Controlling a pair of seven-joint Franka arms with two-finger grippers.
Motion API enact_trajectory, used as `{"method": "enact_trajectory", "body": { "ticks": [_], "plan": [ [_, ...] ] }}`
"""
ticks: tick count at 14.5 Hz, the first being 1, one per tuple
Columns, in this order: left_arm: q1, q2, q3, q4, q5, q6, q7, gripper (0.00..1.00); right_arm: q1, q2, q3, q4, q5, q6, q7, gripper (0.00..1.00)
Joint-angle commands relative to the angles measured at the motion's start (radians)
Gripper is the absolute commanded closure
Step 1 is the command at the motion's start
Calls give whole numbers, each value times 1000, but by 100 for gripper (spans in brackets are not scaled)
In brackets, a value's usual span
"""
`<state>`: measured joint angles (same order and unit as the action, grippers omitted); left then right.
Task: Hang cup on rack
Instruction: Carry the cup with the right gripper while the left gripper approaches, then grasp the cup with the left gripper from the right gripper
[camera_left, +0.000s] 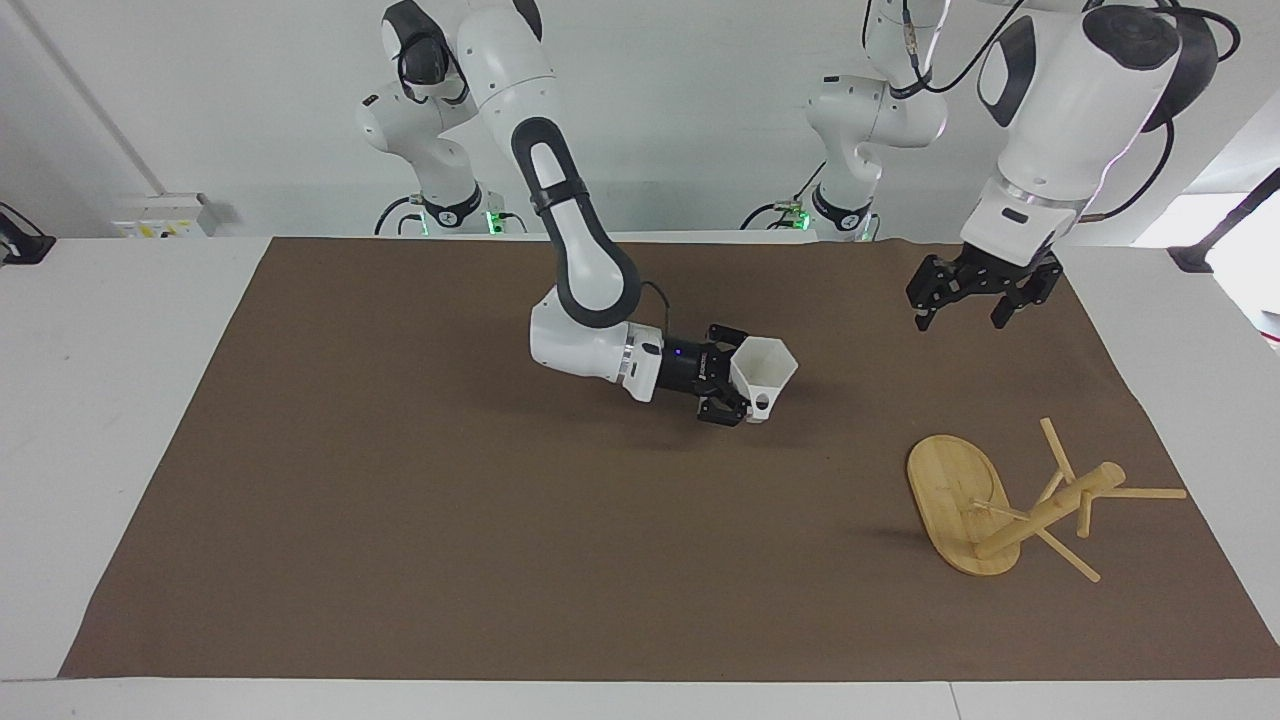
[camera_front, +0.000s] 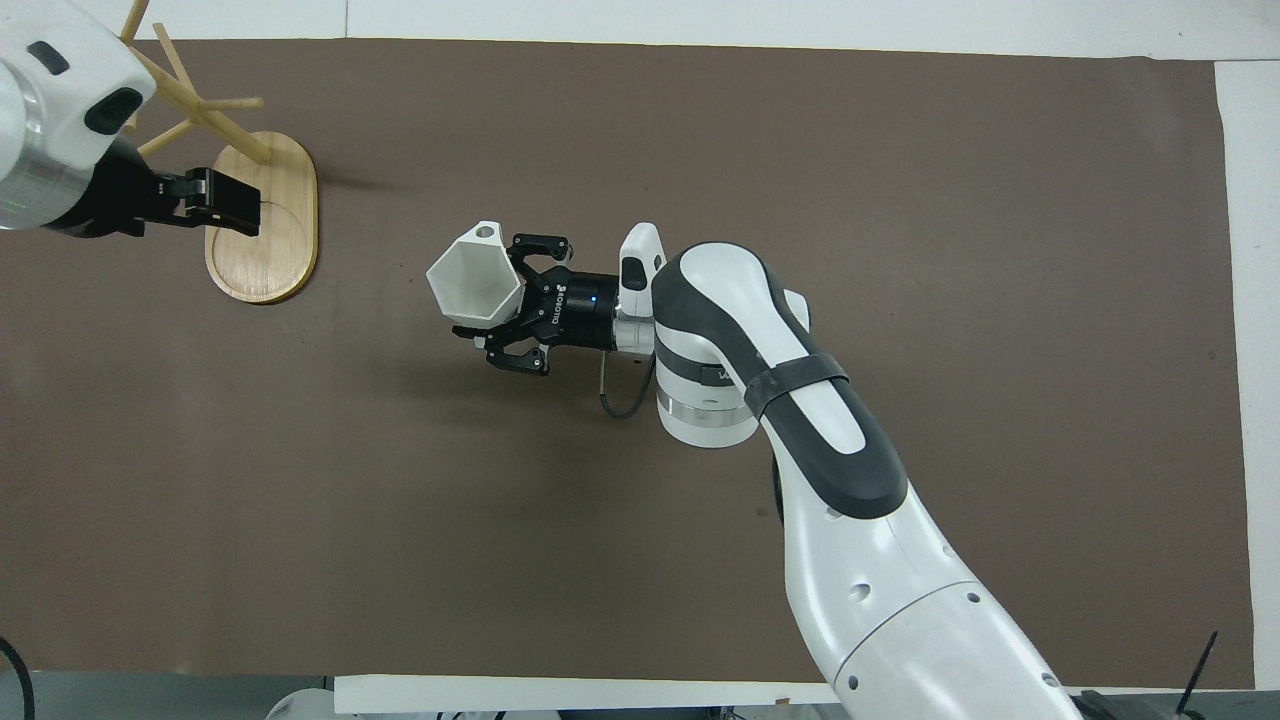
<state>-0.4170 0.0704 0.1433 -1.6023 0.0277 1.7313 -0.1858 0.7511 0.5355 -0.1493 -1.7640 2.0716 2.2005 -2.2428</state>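
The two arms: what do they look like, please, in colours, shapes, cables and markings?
Both arms have glossy white rounded shells with dark grey or black joint bands. The right pincer is black, with jointed links, small white lettering and a blue light on its black wrist; a thin black cable loops there. The left pincer is black too; black cables hang near that arm's upper part.

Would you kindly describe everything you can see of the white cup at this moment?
The cup is small, white and faceted, plastic by the look of it, with a hexagonal rim and a small round hole near it. The right gripper is shut on its wall and holds it in the air over the brown mat, about mid-table. It lies tipped on its side, its open mouth turned toward the left arm's end, where the rack stands. It looks empty. Nothing but the gripper touches it.
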Motion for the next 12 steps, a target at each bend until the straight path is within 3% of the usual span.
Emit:
{"method": "enact_trajectory", "body": {
  "ticks": [1, 6, 10, 12],
  "plan": [
    [-19, 6, 9, -16, 15, 36, -23, 0, 45, -5, -6, -15, 111, -2, -70, 95],
    [-91, 20, 9, -65, 15, 91, -109, 1, 80, -5, -6, -17, 148, 67, -143, 95],
    [-161, -29, 10, -186, 15, 79, -115, 2, 94, -8, -6, -12, 140, 127, -136, 95],
    [-172, -32, 9, -194, 15, 96, -124, 3, 96, -8, -7, -11, 140, 131, -135, 95]
  ]
}}
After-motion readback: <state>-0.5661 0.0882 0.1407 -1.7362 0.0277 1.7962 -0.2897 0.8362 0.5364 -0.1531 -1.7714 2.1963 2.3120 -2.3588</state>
